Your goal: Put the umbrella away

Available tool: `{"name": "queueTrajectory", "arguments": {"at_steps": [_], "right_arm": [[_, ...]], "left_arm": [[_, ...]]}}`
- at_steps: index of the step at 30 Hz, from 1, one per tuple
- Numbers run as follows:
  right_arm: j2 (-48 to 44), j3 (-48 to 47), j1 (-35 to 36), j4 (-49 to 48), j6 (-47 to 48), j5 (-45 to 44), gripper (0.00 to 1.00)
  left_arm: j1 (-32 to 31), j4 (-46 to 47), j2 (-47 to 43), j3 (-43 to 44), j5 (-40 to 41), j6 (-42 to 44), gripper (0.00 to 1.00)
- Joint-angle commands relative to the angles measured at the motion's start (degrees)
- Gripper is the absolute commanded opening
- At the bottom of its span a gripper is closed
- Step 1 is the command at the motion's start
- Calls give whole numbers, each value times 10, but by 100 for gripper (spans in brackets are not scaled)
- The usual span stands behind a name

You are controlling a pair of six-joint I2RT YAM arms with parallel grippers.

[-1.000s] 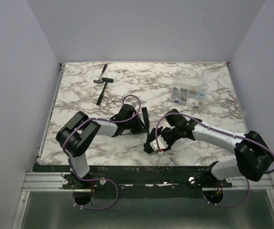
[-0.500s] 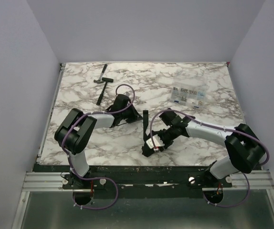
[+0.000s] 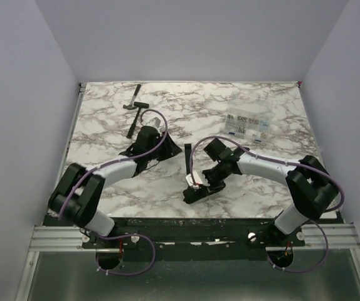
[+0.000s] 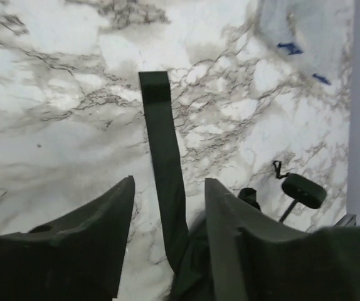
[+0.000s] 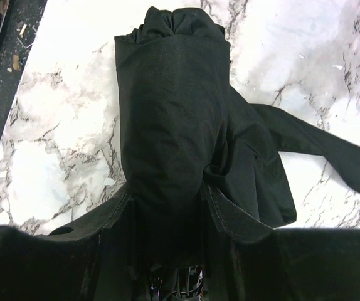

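While gripping the bundled umbrella (image 5: pixel 167 113), straight ahead between its fingers, in the clenched right gripper (image 5: pixel 167 191), bring the left gripper (image 4: pixel 169 180), now spread apart, back to the strap (image 4: pixel 158 119) lying beyond its tips; pinch near the far end, then wrap snugly.

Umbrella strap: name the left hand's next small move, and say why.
Probably bring the left hand back to the strap. Its fingers stand open above and to the left of the strap, which trails loose over the marble table, while the right hand clamps the bundled umbrella. A grip would allow wrapping it.
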State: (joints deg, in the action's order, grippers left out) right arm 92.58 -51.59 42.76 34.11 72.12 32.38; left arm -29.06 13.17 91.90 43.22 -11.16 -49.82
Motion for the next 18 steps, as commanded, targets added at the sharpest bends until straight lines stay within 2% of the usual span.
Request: {"name": "queueTrajectory", "arguments": {"at_steps": [1,3,4,7,9,12,14,18], "right_arm": [[64,29,6,26,-96,-114,5],[77,23,-3,16,-123,-130,5],[88,17,-9,14,-135,-136,4],[126,-13,-28,14,-170,-147,4],[148,-31,-43,21,-184,-146,4],[171,-57,-63,28,-201,-140,4],[186,-71,-73,38,-205,-132,4],[216,-98,-84,70,-196,-115,5]], "left_arm": [[33,67,-182,-92,57,87,66],[54,94,-237,-131,29,114,91],[66,104,-254,-140,-8,128,95],[84,113,-302,-160,-98,188,96],[82,124,-334,-178,-154,240,92],[60,122,-395,-209,-178,342,89],[21,111,-444,-234,-173,432,87],[-100,105,-504,-277,-133,604,87]]}}
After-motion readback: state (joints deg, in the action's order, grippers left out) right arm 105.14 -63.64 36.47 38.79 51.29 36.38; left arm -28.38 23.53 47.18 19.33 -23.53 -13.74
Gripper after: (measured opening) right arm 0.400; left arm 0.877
